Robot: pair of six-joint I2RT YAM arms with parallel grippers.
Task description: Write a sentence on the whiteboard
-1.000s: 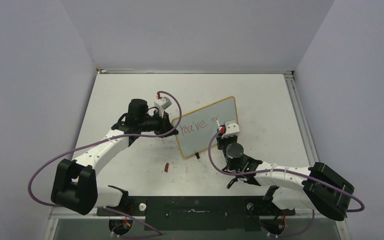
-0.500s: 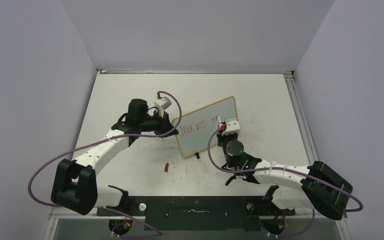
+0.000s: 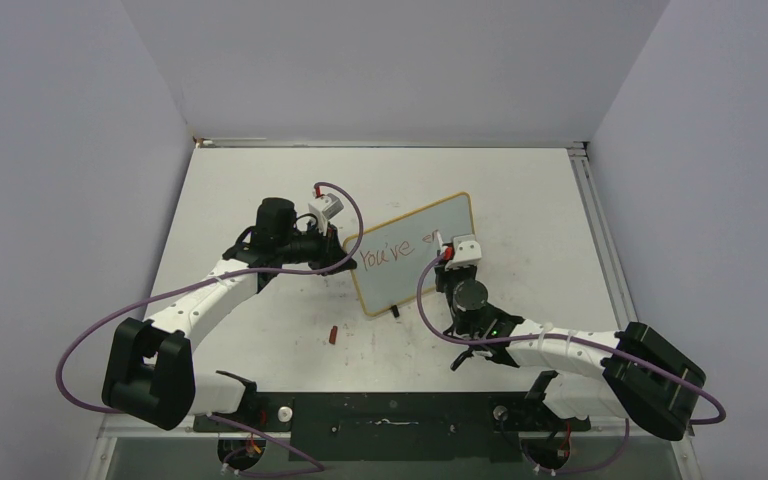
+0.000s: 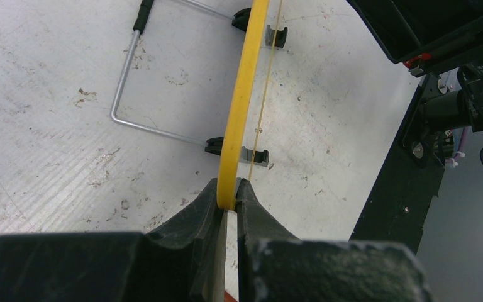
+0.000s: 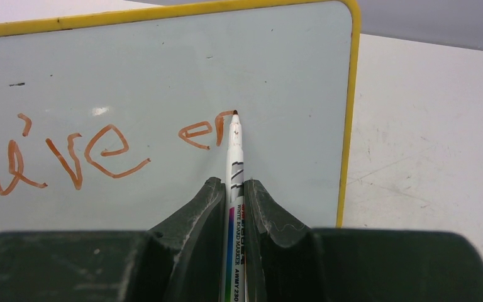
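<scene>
**Arm hardware, as observed**

Left arm (image 3: 215, 288) and right arm (image 3: 560, 350): white link shells, black joint housings; bulky black shoulder block (image 3: 150, 372) on each; purple cable (image 3: 419, 298) along each; white camera box (image 3: 325, 207) by each wrist; left hand (image 4: 229, 189), right hand (image 5: 233, 185): dark, scuffed, tapered fingers.

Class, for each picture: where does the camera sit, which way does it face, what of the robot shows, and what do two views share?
Top external: high behind the robot, looking down on the table; left arm and right arm show.
Left wrist: on the left arm, viewing the whiteboard edge-on; the left hand clamps its rim.
Right wrist: on the right arm, facing the whiteboard; the right hand holds the marker at the sentence.
Shared: both wrist views show the whiteboard.
</scene>
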